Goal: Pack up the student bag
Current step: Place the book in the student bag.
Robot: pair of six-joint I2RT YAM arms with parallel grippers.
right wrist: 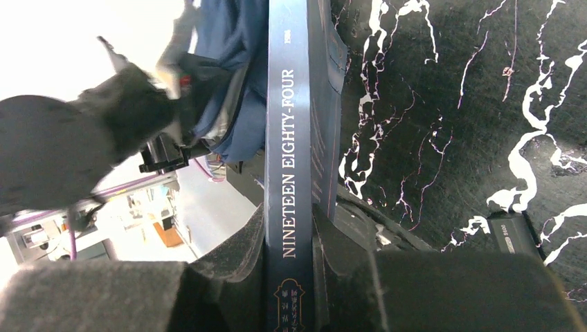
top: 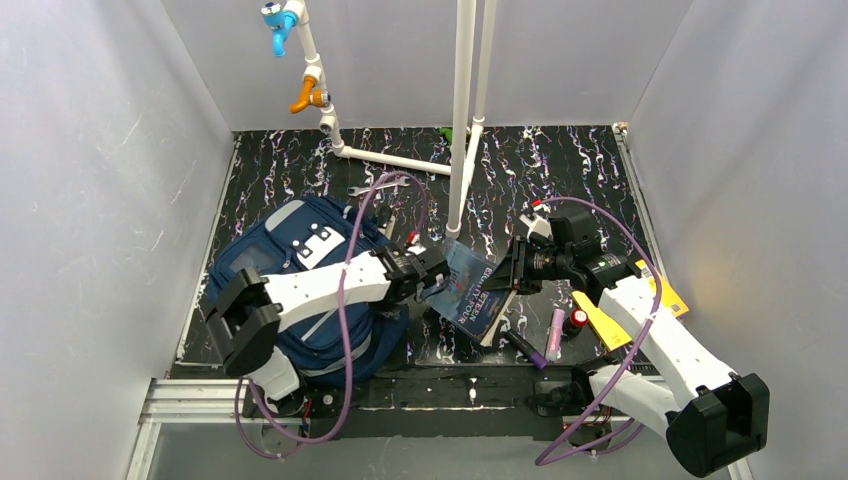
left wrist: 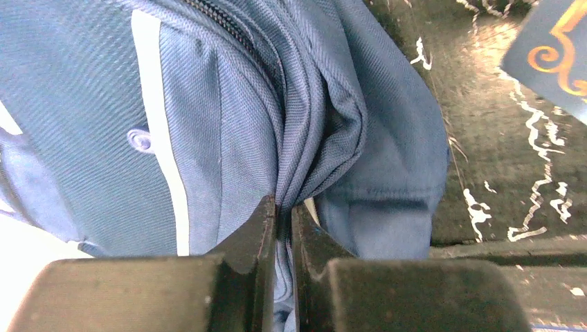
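Left wrist: hand (left wrist: 283, 220) pinching student bag (left wrist: 228, 117) (fold).

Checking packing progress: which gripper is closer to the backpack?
Left. The left gripper is shut on a fold of the backpack; the right gripper is to its right, gripping a book.

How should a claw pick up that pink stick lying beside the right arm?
Take the pale pink cylindrical stick at its middle, straight from above, closing across its width. It lies flat, pointing roughly near to far, with a small red item close alongside.
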